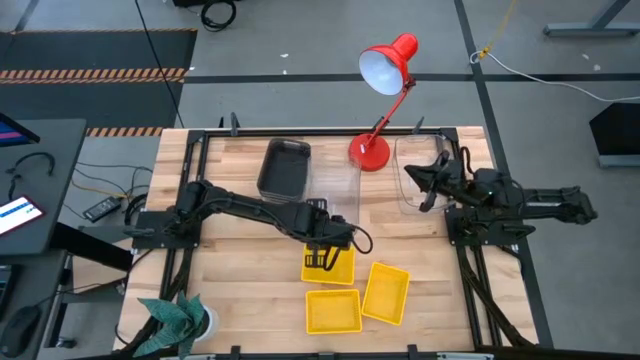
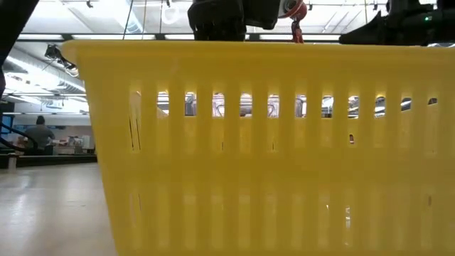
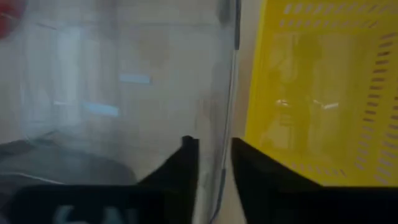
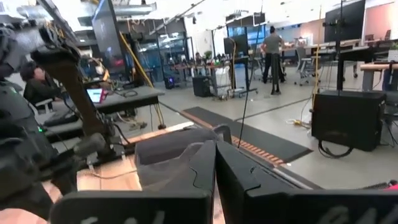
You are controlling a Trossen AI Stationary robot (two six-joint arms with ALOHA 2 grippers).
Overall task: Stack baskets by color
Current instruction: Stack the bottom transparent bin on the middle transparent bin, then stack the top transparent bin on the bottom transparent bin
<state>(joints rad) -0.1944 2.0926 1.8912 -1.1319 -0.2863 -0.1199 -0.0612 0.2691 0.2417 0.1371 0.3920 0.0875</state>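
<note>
Three yellow baskets (image 1: 358,292) lie at the table's (image 1: 230,290) front, a dark grey basket (image 1: 283,167) behind, a clear basket (image 3: 124,93) wall between the left gripper's (image 3: 214,163) narrowly parted fingers, while the right gripper (image 1: 418,178), closed, hovers over another clear basket (image 1: 420,172).

Left arm stretched from bench's left edge toward bench centre, wrist bent down. Left pincer (image 1: 322,252) low near centre, fingers (image 3: 186,163) slightly parted, narrow gap between tips. Right arm folded along bench's right side, forearm level, raised off bench. Right pincer (image 1: 412,176) pointing toward centre, fingers pressed together.
</note>
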